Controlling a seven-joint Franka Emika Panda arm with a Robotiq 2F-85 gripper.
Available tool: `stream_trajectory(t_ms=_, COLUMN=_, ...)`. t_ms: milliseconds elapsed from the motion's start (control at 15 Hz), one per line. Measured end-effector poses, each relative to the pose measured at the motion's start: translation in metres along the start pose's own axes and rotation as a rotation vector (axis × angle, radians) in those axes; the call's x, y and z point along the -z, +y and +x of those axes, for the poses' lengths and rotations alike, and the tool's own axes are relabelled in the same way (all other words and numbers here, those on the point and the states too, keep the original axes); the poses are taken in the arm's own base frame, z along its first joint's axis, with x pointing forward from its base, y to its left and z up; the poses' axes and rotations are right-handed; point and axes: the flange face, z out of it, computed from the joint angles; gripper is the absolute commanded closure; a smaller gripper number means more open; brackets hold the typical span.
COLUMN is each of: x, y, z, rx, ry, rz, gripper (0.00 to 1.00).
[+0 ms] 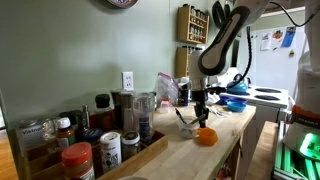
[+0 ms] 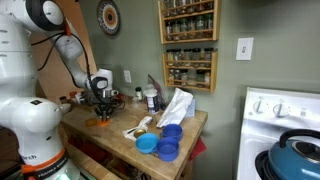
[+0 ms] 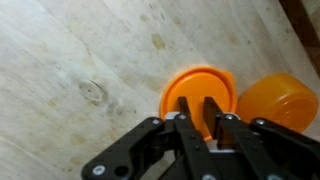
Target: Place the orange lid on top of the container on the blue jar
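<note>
1. Right of the middle of the wrist view, the orange lid (image 3: 198,88) lies flat on the pale wooden counter (image 3: 80,50), round, with a slightly raised rim.
2. Just beside it, on the side toward the frame edge, sits a second, larger orange object (image 3: 278,100) with a rounded, glossy surface. Whether the two touch cannot be told.
3. The gripper (image 3: 205,106) hangs over the lid with its two black fingers (image 3: 186,118) a narrow gap apart, orange showing between them. Nothing is pinched, and contact with the lid is not clear.
4. In both exterior views the gripper (image 1: 200,112) (image 2: 100,105) points straight down above an orange blob on the counter. It is too small there to tell the lid from its neighbour.
5. Further along the counter (image 2: 120,152) in an exterior view stands a pair of blue containers (image 2: 168,142), with an open light blue bowl (image 2: 147,144) next to it and a crumpled white bag (image 2: 178,105) behind.
6. At the near end in an exterior view, a wooden tray holds spice jars (image 1: 110,148), one with a red-orange lid (image 1: 77,156).
7. A wall spice rack (image 2: 190,40) and a white stove (image 2: 280,110) stand well apart from the lid.
</note>
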Motion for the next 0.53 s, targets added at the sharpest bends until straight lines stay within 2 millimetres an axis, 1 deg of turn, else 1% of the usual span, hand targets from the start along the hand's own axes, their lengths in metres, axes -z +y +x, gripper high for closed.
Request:
stream_trajectory(t_ms=133, x=0.003, y=0.001, z=0.000, rx=-0.001, ry=0.007, rz=-0.002, gripper=0.29)
stream_trajectory(t_ms=267, x=0.011, y=0.004, z=-0.002, rx=-0.008, ry=0.021, rz=-0.012, gripper=0.16)
stream_trajectory(t_ms=333, x=0.015, y=0.006, z=-0.003, rx=-0.014, ry=0.029, rz=-0.018, gripper=0.07)
stream_trajectory(t_ms=400, x=0.019, y=0.008, z=-0.005, rx=-0.020, ry=0.036, rz=-0.024, gripper=0.01)
stream_trajectory(t_ms=533, x=0.024, y=0.013, z=-0.008, rx=-0.032, ry=0.046, rz=-0.030, gripper=0.00)
